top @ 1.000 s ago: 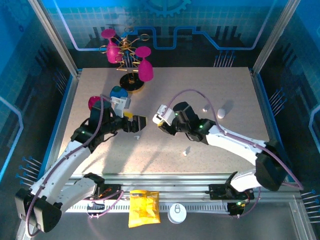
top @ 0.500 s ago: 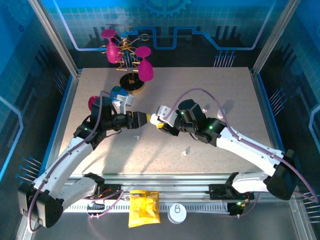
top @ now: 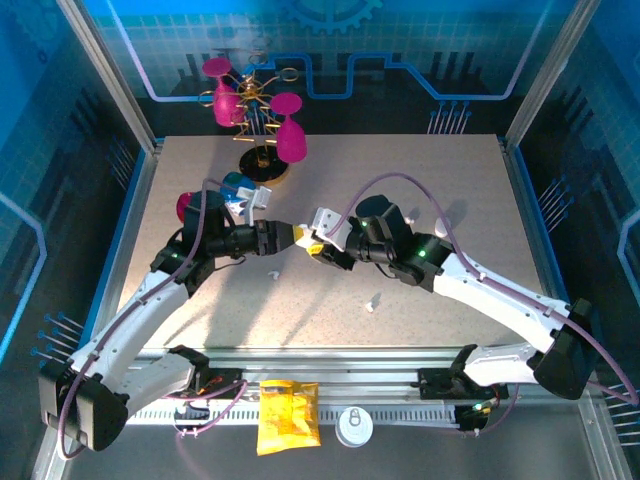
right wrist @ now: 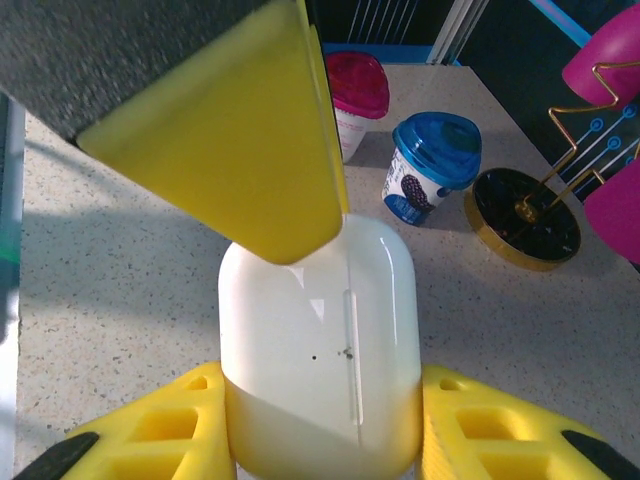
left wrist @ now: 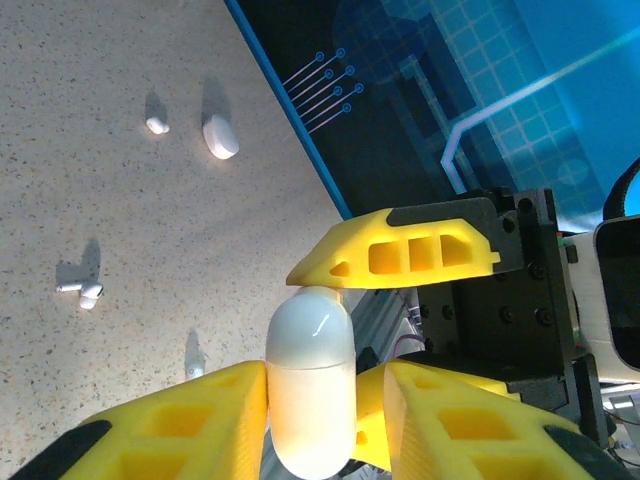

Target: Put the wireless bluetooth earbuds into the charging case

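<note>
Blue-lit walls (top: 400,50) box in a speckled beige table (top: 450,180). Above its middle the left gripper (top: 290,237) and right gripper (top: 310,243) meet, the right clamped snug on the charging case (right wrist: 320,340), the left still part open around it. It's glossy, white and pill-rounded with its lid closed, and an earbud (top: 372,303) lies loose on the table.

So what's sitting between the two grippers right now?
The white charging case. The left wrist view shows it between the left gripper's part-open fingers, the right wrist view clamped by the right gripper.
</note>
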